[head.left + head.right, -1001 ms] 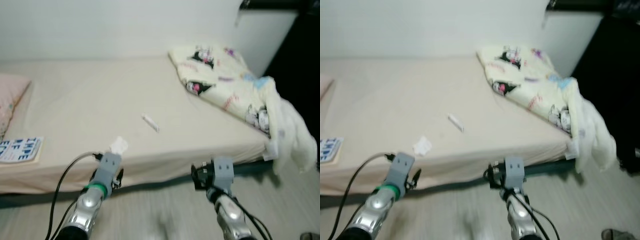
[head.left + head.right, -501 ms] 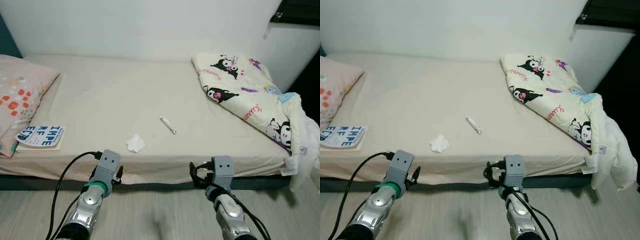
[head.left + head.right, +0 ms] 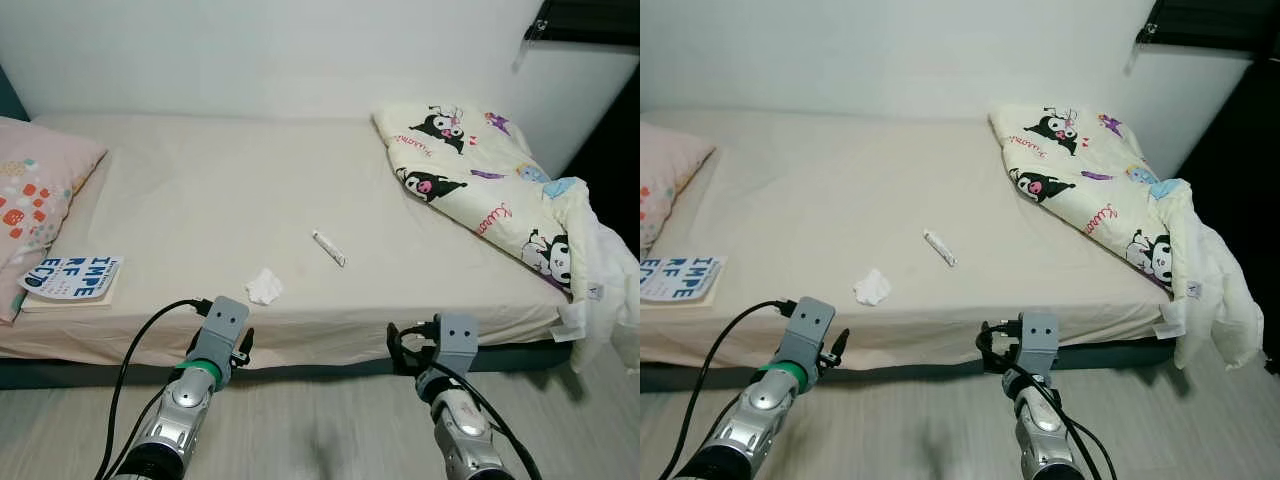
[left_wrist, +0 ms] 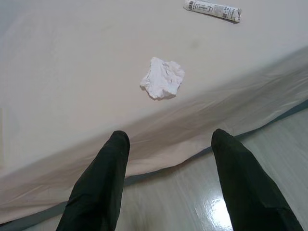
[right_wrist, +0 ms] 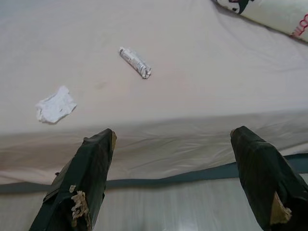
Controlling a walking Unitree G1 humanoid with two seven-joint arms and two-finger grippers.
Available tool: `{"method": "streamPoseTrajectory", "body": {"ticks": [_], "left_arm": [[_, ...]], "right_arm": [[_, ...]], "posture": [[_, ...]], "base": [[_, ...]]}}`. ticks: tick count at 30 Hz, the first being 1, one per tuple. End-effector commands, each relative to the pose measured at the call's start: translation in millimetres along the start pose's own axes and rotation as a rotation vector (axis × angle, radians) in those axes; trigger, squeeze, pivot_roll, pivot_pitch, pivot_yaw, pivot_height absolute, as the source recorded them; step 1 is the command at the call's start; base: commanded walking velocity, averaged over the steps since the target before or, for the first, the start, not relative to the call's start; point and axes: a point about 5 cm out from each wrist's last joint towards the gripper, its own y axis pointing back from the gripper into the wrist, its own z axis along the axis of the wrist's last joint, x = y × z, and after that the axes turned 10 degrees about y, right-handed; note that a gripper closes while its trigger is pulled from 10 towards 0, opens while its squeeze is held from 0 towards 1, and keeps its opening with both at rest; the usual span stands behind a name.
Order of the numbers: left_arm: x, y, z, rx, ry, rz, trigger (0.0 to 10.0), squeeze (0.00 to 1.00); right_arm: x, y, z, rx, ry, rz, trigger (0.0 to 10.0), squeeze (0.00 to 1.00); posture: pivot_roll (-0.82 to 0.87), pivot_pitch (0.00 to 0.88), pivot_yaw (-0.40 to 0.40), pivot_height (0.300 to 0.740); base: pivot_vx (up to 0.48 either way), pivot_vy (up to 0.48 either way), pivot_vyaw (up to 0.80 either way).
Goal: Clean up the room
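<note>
Both tools, left tool [image 4: 166, 185] and right tool [image 5: 175, 185], hang released before the bed [image 3: 220, 190]; pillow [image 3: 35, 200] partly cut off.

Pillow [image 3: 35, 200] cut off by head view's left edge; its lower corner overlaps the book [image 3: 72, 281], title only partly legible. Print on small tube [image 4: 212, 9] too fine to read. Blanket [image 3: 490, 200] trails over the bed's [image 3: 200, 200] near right corner, white end cut by right edge. Right gripper [image 5: 173, 159] fingertips are in frame.
</note>
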Motion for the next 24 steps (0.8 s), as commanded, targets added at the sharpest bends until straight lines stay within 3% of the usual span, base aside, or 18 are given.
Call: {"method": "streamPoseTrajectory", "body": {"ticks": [1, 24], "left_arm": [[-3.0, -0.4, -1.0, 0.009, 0.006, -0.011, 10.0, 0.0], [-1.8, -2.0, 5.7, -0.016, 0.038, 0.002, 10.0, 0.0]], "right_arm": [[0.6, 3.2, -5.6, 0.019, -0.014, 0.0, 10.0, 0.0], [1.5, 2.5, -4.4, 0.012, -0.01, 0.017, 10.0, 0.0]], "posture": [[0.05, 0.012, -0.009, 0.74], [0.06, 0.028, -0.019, 0.74]], "base": [[0.0, 0.0, 0.0], [0.0, 0.0, 0.0]]}}
